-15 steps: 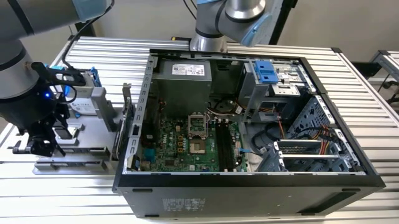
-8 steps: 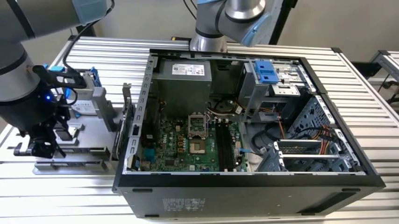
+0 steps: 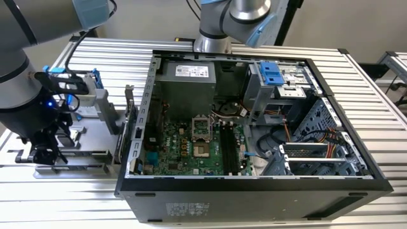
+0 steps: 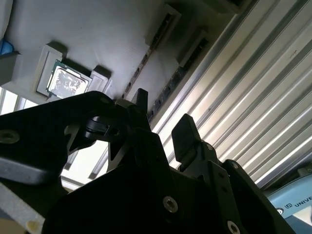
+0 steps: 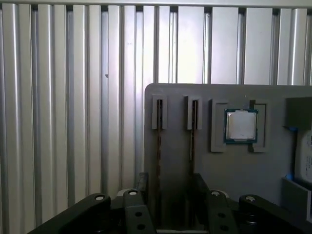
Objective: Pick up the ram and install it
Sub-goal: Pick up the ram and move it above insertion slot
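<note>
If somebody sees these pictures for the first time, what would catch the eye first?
The big open computer case in the middle of the exterior view, its green motherboard exposed. In the first wrist view, the open gripper hangs over a gray holder plate where two ram sticks stand on edge beside a silver processor chip.
</note>
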`<state>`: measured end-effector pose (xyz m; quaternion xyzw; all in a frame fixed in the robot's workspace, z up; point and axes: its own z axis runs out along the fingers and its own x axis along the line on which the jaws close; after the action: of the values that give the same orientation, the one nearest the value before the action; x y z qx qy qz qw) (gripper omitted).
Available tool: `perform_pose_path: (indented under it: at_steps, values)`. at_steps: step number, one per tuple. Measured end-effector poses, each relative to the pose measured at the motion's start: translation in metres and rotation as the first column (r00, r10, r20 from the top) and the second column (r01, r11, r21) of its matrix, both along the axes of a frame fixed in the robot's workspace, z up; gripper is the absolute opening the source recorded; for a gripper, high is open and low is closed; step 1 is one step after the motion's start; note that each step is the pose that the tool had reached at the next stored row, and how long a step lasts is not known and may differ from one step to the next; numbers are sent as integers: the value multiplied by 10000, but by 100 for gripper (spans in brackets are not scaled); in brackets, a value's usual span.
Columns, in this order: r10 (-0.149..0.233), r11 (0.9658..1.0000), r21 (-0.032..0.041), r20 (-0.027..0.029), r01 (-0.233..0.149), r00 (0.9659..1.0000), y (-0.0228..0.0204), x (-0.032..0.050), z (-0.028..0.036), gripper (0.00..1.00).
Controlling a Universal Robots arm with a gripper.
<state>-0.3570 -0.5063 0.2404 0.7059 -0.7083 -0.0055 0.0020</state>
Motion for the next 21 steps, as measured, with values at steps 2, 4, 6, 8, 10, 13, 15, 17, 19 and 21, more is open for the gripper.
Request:
perform_pose_path:
  at_steps: [2,4,6,8,10,13,15,17,19,21]
  values:
    - [-7,10000,0,-2,7,10000,-6,0,-15,100]
    - [-12,10000,-1,-2,12,10000,-14,0,-30,100]
    - [-15,10000,-3,-2,15,10000,-24,0,-42,100]
    - [-18,10000,-1,-2,18,10000,-36,0,-55,100]
    - [-21,10000,-2,-2,21,10000,-54,0,-67,100]
    - [-25,10000,-1,-1,25,10000,-77,0,-88,100]
    - [-28,10000,0,0,28,10000,-88,0,-104,100]
    - [-29,10000,0,1,29,10000,-91,-1,-123,100]
    - [-28,10000,-1,-2,28,10000,-93,0,-143,100]
    - [-28,10000,-2,-2,28,10000,-93,0,-166,100]
